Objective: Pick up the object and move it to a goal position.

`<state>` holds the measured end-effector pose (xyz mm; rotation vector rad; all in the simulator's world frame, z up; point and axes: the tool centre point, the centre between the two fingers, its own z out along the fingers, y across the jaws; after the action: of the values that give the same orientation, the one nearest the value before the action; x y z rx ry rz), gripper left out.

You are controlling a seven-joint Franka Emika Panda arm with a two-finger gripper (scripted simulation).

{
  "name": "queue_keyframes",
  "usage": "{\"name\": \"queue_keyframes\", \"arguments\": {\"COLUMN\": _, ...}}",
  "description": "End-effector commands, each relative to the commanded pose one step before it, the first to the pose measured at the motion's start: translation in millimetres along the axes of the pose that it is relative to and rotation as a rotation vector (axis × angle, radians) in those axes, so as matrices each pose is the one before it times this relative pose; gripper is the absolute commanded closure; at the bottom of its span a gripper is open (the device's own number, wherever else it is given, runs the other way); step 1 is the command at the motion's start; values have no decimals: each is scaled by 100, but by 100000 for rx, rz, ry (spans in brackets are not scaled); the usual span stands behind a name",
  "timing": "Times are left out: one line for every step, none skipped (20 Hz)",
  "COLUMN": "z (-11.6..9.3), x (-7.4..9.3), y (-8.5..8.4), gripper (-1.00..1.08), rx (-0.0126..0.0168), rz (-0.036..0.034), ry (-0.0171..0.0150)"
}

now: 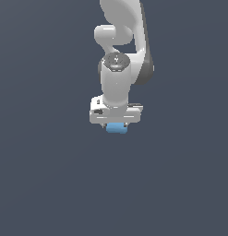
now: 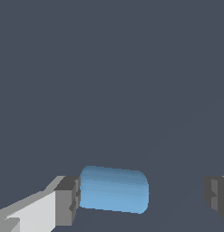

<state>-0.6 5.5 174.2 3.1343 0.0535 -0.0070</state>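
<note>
The small light-blue block with rounded ends [image 2: 114, 189] lies between the fingers of the white gripper [image 2: 143, 199]; one grey pad [image 2: 68, 201] touches its end, the other is well apart, so the claw stands apart. In the exterior view the block [image 1: 116, 128] peeks out just under the gripper [image 1: 116, 122]; the white arm [image 1: 117, 69] stands above, over a plain dark grey-blue ground [image 1: 46, 175].

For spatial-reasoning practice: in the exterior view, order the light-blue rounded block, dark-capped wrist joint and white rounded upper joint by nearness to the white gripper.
1. Light-blue rounded block, right at the white gripper.
2. Dark-capped wrist joint, above it.
3. White rounded upper joint, higher still.
</note>
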Motion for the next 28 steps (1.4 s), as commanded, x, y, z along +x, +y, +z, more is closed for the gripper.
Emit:
{"name": "queue_keyframes", "arguments": {"z": 89, "x": -57, "y": 3, "gripper": -92, "rx": -21, "rz": -895, "ry": -56}}
{"name": "queue_keyframes", "arguments": {"z": 46, "x": -32, "y": -2, "gripper": -92, "rx": -12, "rz": -676, "ry": -1}}
{"name": "queue_keyframes", "arguments": {"z": 53, "x": -37, "y": -1, "gripper": -92, "rx": -13, "rz": -811, "ry": 3}}
{"name": "queue_keyframes", "arguments": {"z": 61, "x": -42, "y": -3, "gripper": -92, "rx": -15, "rz": -949, "ry": 5}}
{"name": "queue_keyframes", "arguments": {"z": 71, "x": -50, "y": -3, "gripper": -92, "rx": -17, "rz": -1076, "ry": 2}}
{"name": "queue_keyframes", "arguments": {"z": 82, "x": -58, "y": -4, "gripper": -92, "rx": -20, "rz": -1200, "ry": -4}}
{"name": "queue_keyframes", "arguments": {"z": 94, "x": -67, "y": -5, "gripper": -92, "rx": -22, "rz": -1337, "ry": -10}}
{"name": "queue_keyframes", "arguments": {"z": 105, "x": -75, "y": -8, "gripper": -92, "rx": -24, "rz": -1476, "ry": -13}}
{"name": "queue_keyframes", "arguments": {"z": 113, "x": -82, "y": -10, "gripper": -92, "rx": -25, "rz": -1616, "ry": -13}}
{"name": "queue_keyframes", "arguments": {"z": 121, "x": -87, "y": -13, "gripper": -92, "rx": -26, "rz": -1758, "ry": -10}}
{"name": "queue_keyframes", "arguments": {"z": 130, "x": -94, "y": -16, "gripper": -92, "rx": -27, "rz": -1898, "ry": -10}}
{"name": "queue_keyframes", "arguments": {"z": 139, "x": -101, "y": -20, "gripper": -92, "rx": -28, "rz": -2038, "ry": -11}}
{"name": "queue_keyframes", "arguments": {"z": 148, "x": -109, "y": -25, "gripper": -92, "rx": -28, "rz": -2179, "ry": -13}}
{"name": "queue_keyframes", "arguments": {"z": 157, "x": -115, "y": -30, "gripper": -92, "rx": -28, "rz": -2321, "ry": -13}}
{"name": "queue_keyframes", "arguments": {"z": 165, "x": -122, "y": -35, "gripper": -92, "rx": -28, "rz": -2462, "ry": -13}}
{"name": "queue_keyframes", "arguments": {"z": 174, "x": -128, "y": -42, "gripper": -92, "rx": -28, "rz": -2604, "ry": -13}}
{"name": "queue_keyframes", "arguments": {"z": 181, "x": -134, "y": -50, "gripper": -92, "rx": -27, "rz": -2733, "ry": -13}}
{"name": "queue_keyframes", "arguments": {"z": 182, "x": -135, "y": -55, "gripper": -92, "rx": -25, "rz": -2765, "ry": -13}}
{"name": "queue_keyframes", "arguments": {"z": 181, "x": -133, "y": -60, "gripper": -92, "rx": -22, "rz": -2768, "ry": -12}}
{"name": "queue_keyframes", "arguments": {"z": 180, "x": -132, "y": -65, "gripper": -92, "rx": -20, "rz": -2770, "ry": -10}}
{"name": "queue_keyframes", "arguments": {"z": 179, "x": -131, "y": -71, "gripper": -92, "rx": -18, "rz": -2772, "ry": -9}}
{"name": "queue_keyframes", "arguments": {"z": 177, "x": -129, "y": -76, "gripper": -92, "rx": -16, "rz": -2774, "ry": -8}}
{"name": "queue_keyframes", "arguments": {"z": 176, "x": -127, "y": -81, "gripper": -92, "rx": -14, "rz": -2777, "ry": -6}}
{"name": "queue_keyframes", "arguments": {"z": 175, "x": -125, "y": -86, "gripper": -92, "rx": -12, "rz": -2779, "ry": -5}}
{"name": "queue_keyframes", "arguments": {"z": 174, "x": -123, "y": -91, "gripper": -92, "rx": -10, "rz": -2781, "ry": -3}}
{"name": "queue_keyframes", "arguments": {"z": 173, "x": -121, "y": -96, "gripper": -92, "rx": -8, "rz": -2783, "ry": -1}}
{"name": "queue_keyframes", "arguments": {"z": 171, "x": -118, "y": -101, "gripper": -92, "rx": -7, "rz": -2785, "ry": 1}}
{"name": "queue_keyframes", "arguments": {"z": 170, "x": -115, "y": -106, "gripper": -92, "rx": -5, "rz": -2787, "ry": 3}}
